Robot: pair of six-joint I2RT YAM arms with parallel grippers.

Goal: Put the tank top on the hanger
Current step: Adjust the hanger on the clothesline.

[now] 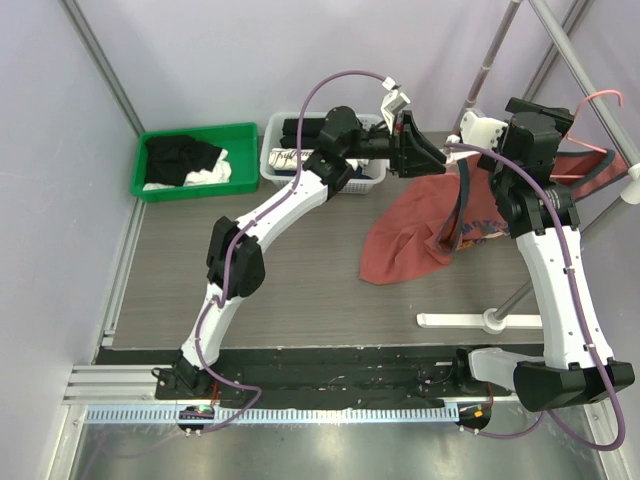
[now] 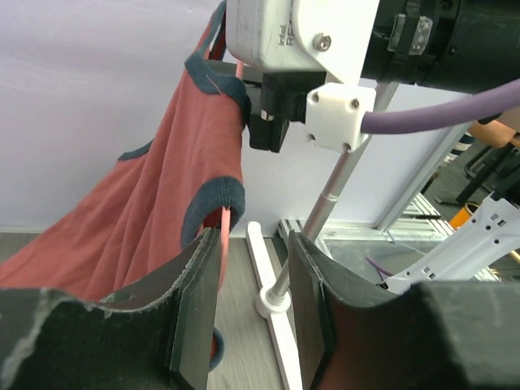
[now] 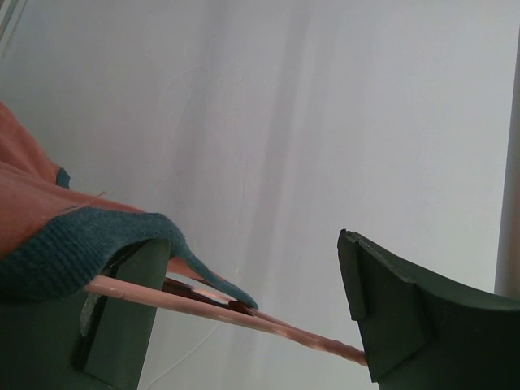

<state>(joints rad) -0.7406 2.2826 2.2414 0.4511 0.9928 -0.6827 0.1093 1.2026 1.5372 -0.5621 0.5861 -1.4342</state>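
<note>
Now, tank top draped over hanger up by rack at right, hem trailing on tabletop, left gripper released beside navy trim, right gripper spread wide, hanger wire crossing its gap

The word "intel" stands on the white camera housing.

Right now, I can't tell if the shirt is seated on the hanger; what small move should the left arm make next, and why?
Probably close the left jaws on the navy trim and slide it further along the hanger: those jaws stand open, its pink wire pokes out beneath the trim, and the tank top hangs bunched.
</note>
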